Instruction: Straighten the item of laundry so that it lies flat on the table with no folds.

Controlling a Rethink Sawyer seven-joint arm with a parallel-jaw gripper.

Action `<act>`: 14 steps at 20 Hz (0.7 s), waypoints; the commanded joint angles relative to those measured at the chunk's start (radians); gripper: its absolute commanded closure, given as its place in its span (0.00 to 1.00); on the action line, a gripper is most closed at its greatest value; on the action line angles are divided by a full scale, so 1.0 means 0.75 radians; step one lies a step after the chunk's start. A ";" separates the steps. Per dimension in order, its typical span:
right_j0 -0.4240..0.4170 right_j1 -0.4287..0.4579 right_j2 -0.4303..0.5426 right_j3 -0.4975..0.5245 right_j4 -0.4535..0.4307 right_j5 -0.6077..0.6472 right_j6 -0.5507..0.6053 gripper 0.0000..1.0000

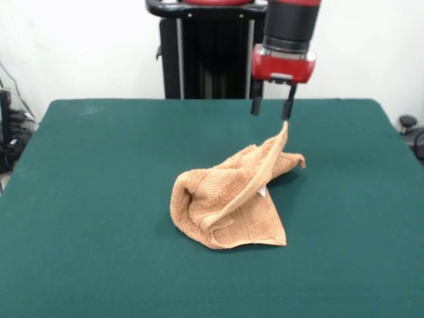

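The orange-tan towel (232, 202) lies crumpled and folded on itself a little right of the middle of the green table (93, 212). One banded edge rises as a ridge to a raised corner (285, 127). A bit of the white tag (263, 192) shows under that ridge. My gripper (272, 109) hangs above the towel's far right side with its fingers apart. The raised corner reaches up to just under the tip of the right-hand finger (289, 106). Nothing sits between the fingers.
The robot's black pedestal (205, 59) stands behind the table's far edge. Dark cables and gear (10, 132) sit off the table's left side, and a small dark object (407, 123) sits off its right side.
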State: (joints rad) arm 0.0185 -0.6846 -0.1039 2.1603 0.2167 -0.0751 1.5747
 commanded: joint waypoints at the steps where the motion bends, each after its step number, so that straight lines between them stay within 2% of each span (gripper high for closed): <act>1: -0.067 0.201 0.146 -0.077 0.110 -0.098 0.424 0.00; 6: -0.100 0.214 0.172 -0.078 0.100 -0.092 0.399 0.00; 14: -0.143 0.257 0.242 -0.085 0.070 -0.255 0.459 0.00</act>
State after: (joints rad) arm -0.0726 -0.5306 -0.0846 2.1581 0.2268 -0.1535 1.5768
